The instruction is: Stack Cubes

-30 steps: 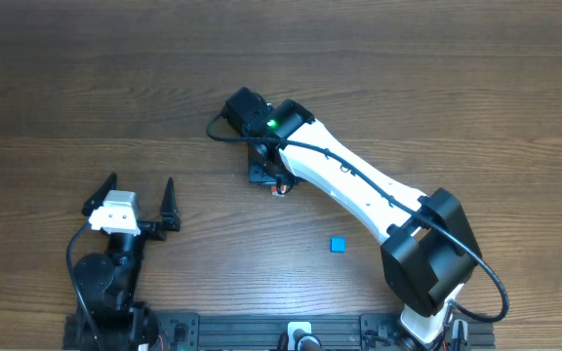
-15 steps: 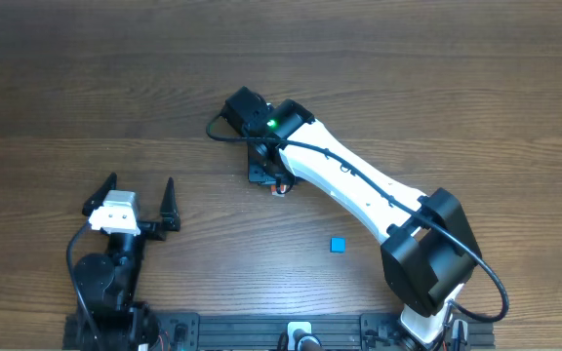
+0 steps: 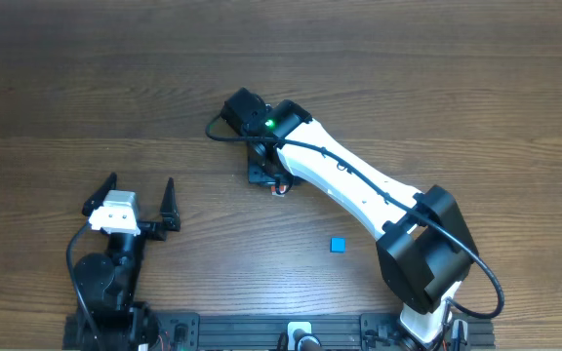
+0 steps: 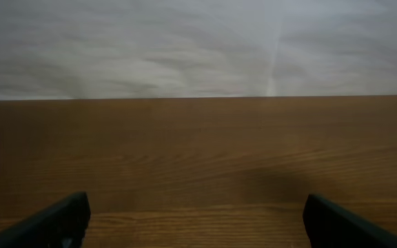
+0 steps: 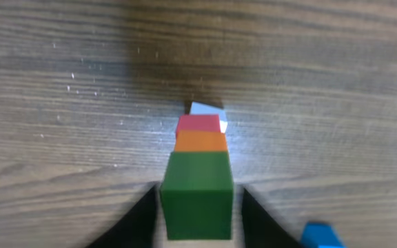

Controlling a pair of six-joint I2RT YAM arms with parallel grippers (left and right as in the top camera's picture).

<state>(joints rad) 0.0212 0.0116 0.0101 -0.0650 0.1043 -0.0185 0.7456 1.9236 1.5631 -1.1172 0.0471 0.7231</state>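
The brown wood-grain table point(image 3: 476, 88) runs across the top view.

The white-and-black right arm point(image 3: 359, 195) stands at the table's near edge on the right. It stretches diagonally across the middle, almost fully extended, and its wrist turns downward at the centre of the table. A green light glows on the wrist housing.

The black left arm point(image 3: 105, 278) is folded tight over its own base on the left, its forearm level and aimed along the table top.

The left gripper point(image 3: 140, 180) is spread wide with nothing between its fingers. It hangs well above bare wood, well apart from every cube.

The right gripper point(image 5: 198, 207) points straight down over a stack of small cubes near the table's centre. It straddles the topmost one closely on two sides. It is opening and letting go of that cube.

The stack is four cubes high:
- A green cube point(image 5: 197, 186) sits on top.
- An orange cube point(image 5: 200, 141) lies under it.
- A red cube point(image 5: 198, 125) comes next.
- A pale whitish cube point(image 5: 209, 110) rests on the wood, with one corner showing turned slightly out of line.

A lone blue cube point(image 3: 337, 245) lies flat on the table, apart from the stack and nearer the right arm's base.
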